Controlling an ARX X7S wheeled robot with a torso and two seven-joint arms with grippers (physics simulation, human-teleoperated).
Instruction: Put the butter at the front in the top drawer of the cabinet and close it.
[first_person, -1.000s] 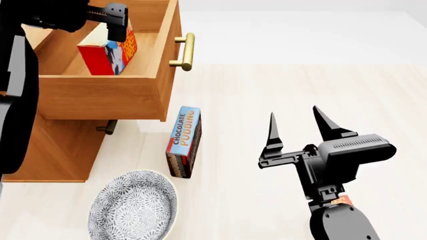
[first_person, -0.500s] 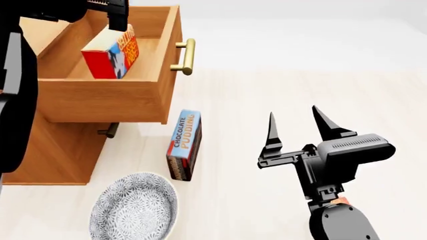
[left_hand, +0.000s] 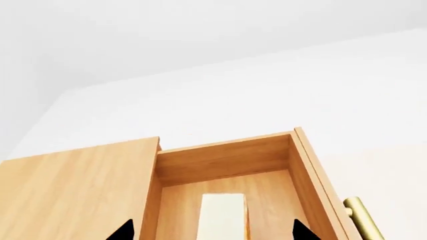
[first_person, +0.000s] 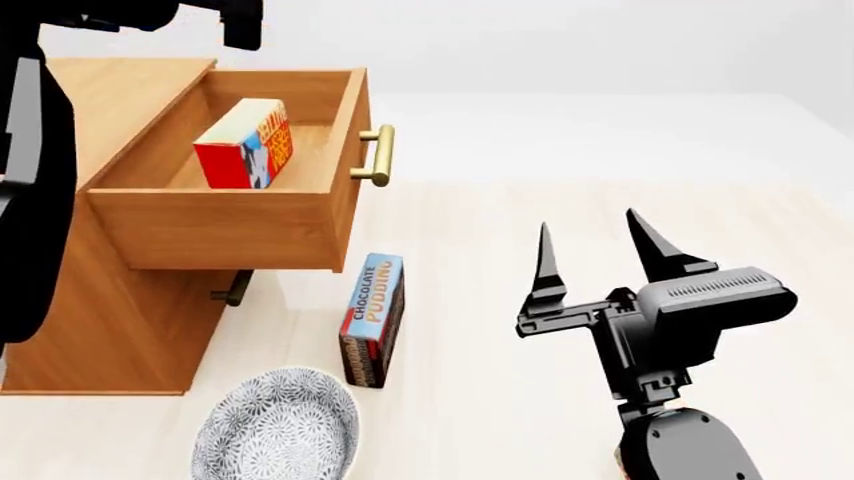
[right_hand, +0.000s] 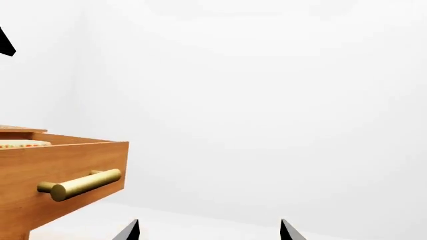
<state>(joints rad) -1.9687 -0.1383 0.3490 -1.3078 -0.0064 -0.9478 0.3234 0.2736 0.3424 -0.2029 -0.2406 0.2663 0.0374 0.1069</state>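
Head view shows the butter (first_person: 244, 145) lying free in the top drawer (first_person: 227, 215) below the open, empty left gripper (first_person: 242, 22); the stiff drawer should slide shut by its handle (first_person: 380, 155), left of the open right gripper (first_person: 594, 250).

Head camera looks forward and down over the whole scene; left wrist camera peers close into the open top drawer (left_hand: 227, 165); right wrist camera faces the brass handle (right_hand: 81, 184) side-on; all three share that drawer

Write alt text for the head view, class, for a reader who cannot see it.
A butter carton lies inside the open top drawer of a wooden cabinet. Below stand a pudding box and patterned bowl; the right gripper hovers open nearby.
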